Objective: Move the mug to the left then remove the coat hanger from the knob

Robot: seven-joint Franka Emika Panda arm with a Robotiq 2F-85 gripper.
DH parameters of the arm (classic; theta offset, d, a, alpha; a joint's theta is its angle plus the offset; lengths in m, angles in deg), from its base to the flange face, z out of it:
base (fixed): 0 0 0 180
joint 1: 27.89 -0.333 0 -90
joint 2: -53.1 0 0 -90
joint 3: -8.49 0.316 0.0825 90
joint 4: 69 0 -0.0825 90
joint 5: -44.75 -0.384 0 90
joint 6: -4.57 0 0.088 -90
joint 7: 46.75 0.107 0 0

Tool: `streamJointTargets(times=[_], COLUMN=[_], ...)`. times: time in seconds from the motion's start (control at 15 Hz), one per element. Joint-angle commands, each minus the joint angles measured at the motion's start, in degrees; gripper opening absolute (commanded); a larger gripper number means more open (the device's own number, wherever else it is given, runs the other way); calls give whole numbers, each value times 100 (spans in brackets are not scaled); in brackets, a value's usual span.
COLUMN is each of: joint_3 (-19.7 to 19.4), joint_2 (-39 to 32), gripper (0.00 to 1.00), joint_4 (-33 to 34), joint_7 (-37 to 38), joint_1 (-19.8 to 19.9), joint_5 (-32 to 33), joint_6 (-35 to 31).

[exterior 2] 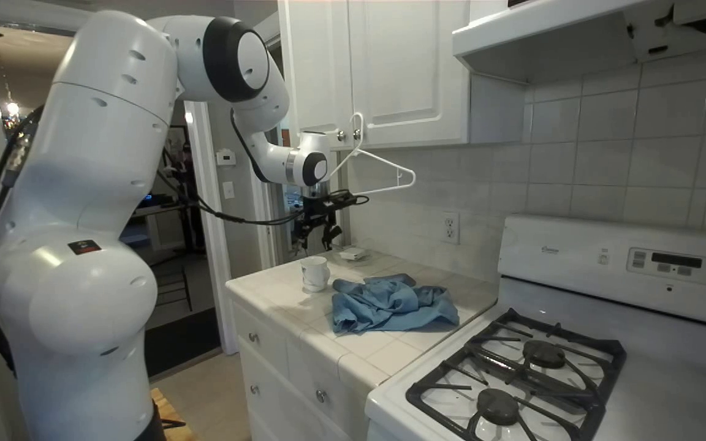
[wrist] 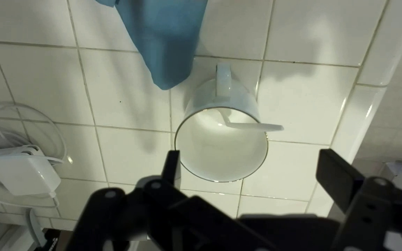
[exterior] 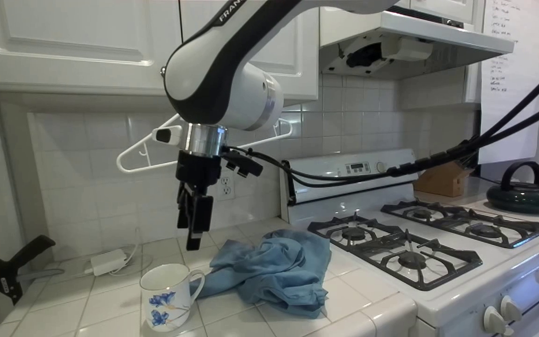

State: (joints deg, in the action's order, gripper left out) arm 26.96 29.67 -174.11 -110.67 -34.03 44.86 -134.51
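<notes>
Two fingers (wrist: 339, 177) of the black hand (wrist: 250, 169) are standing wide apart; the hand is released, grasping nothing, and is hovering over the white tiled tabletop (exterior: 54, 316), near the mug (exterior: 166, 299) and higher than it. The mug, white with blue flowers, is standing upright near the tabletop's edge, its handle (exterior: 198, 286) pointing toward a crumpled blue cloth (exterior: 276, 276). In the wrist view, one corner of the cloth is lying just beside the handle, and the mug's round mouth is showing between the fingers.

A white coat hanger (exterior 2: 383, 160) is hanging at the cabinet doors (exterior 2: 411, 67), its hook (exterior 2: 358, 114) curving around a silver knob (exterior 2: 357, 135), the one nearer the stove (exterior 2: 573, 269); a second knob (exterior 2: 341, 135) is sitting just beside it. In both exterior views the arm (exterior: 218, 70) is covering part of the coat hanger, and whether the two are touching, I cannot tell.

A white power adapter (exterior: 108, 262) is lying farther back on the tabletop, toward the wall (exterior: 87, 201). Beyond the stove, in an exterior view, a dark green kettle (exterior: 522, 197) is standing near a wooden block (exterior: 442, 181).
</notes>
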Motion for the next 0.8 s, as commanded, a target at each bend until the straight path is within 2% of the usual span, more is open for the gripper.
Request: streamJointTargets(times=[0.0, 0.73], joint_3=[38, 229], joint_2=[146, 43], gripper=[100, 100], joint_4=[-271, -566], joint_7=[-72, -239], joint_1=[48, 213], joint_5=[-301, -852], joint_6=[-271, -850])
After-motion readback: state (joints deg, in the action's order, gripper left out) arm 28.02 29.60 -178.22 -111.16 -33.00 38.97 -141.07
